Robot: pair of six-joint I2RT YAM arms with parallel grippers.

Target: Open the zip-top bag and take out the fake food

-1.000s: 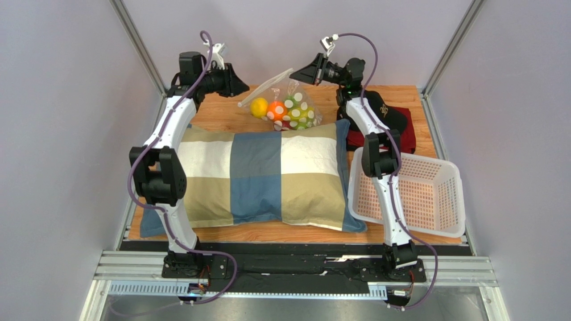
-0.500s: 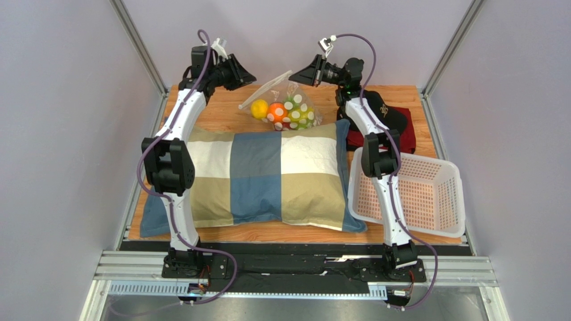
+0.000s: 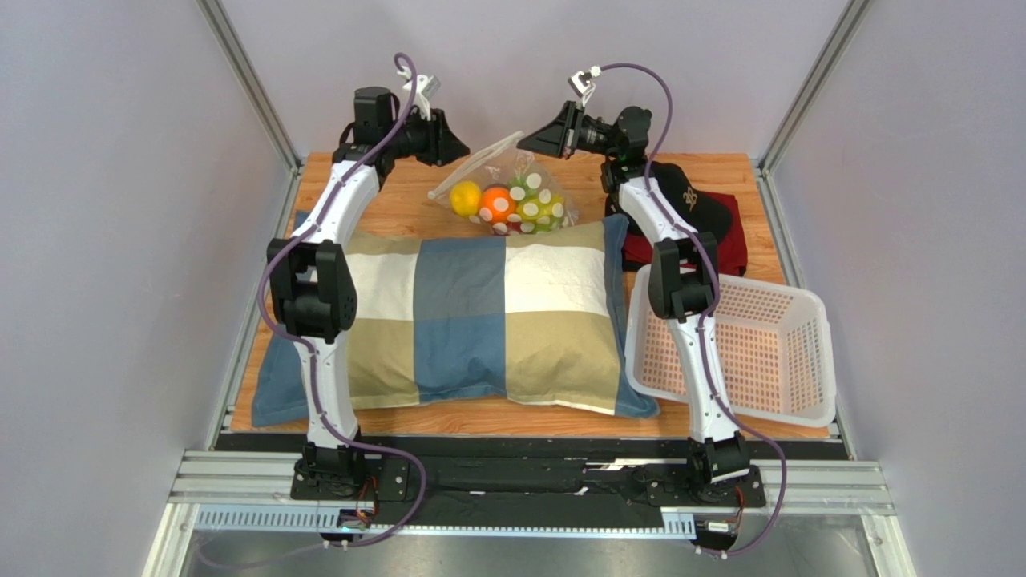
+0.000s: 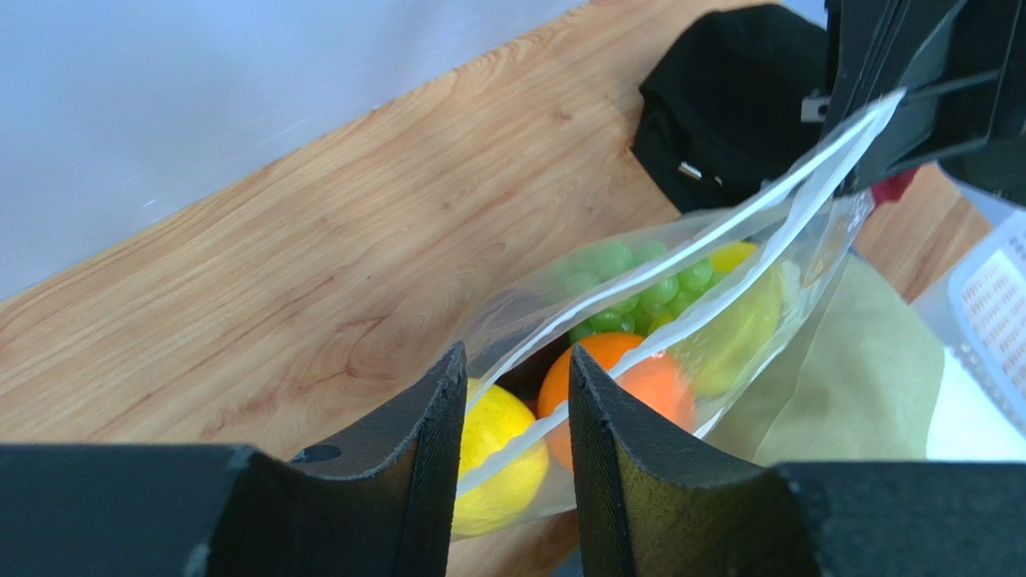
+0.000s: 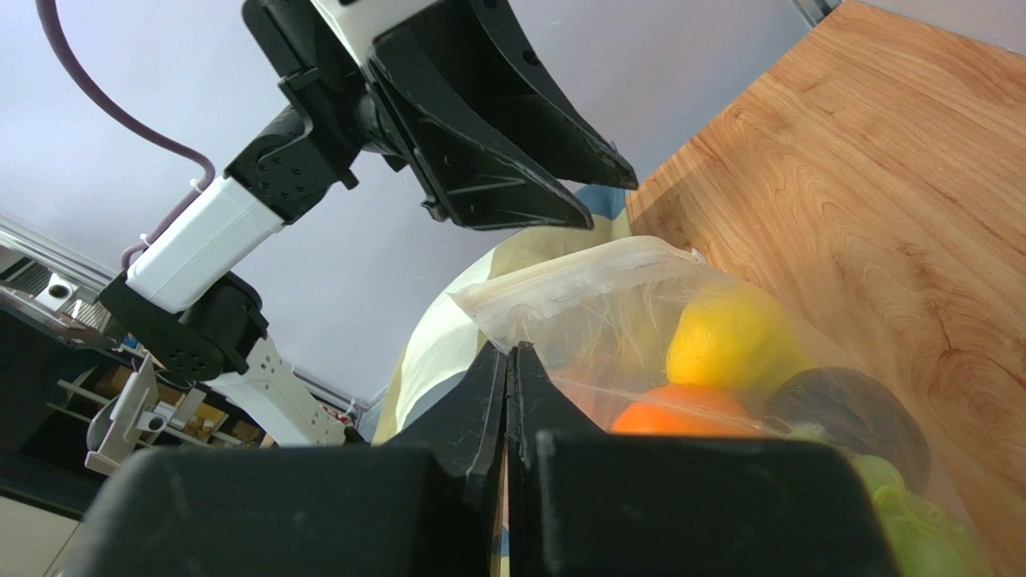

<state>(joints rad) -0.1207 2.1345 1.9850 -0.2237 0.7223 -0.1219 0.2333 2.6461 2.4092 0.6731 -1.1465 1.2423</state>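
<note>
The zip-top bag (image 3: 518, 192) lies at the back of the table behind the pillow, its clear, white-dotted top edge lifted. The fake food shows inside it: a yellow lemon (image 3: 465, 197), an orange (image 3: 496, 200) and green pieces (image 3: 542, 210). My right gripper (image 3: 530, 138) is shut on the bag's top edge, seen in the right wrist view (image 5: 506, 355). My left gripper (image 3: 455, 147) is open at the bag's left end. In the left wrist view (image 4: 518, 361) the zip strip (image 4: 674, 259) runs between its fingers, over the lemon (image 4: 494, 457) and the orange (image 4: 626, 379).
A large checked pillow (image 3: 482, 313) fills the middle of the table. A white perforated basket (image 3: 759, 349) stands at the right. A black cap (image 3: 687, 198) lies on a red cloth (image 3: 729, 247) at the back right. Grey walls close in the sides and back.
My left arm has swung right and back, bringing its open gripper to the bag's left end. My right gripper has kept its hold on the bag's top edge.
</note>
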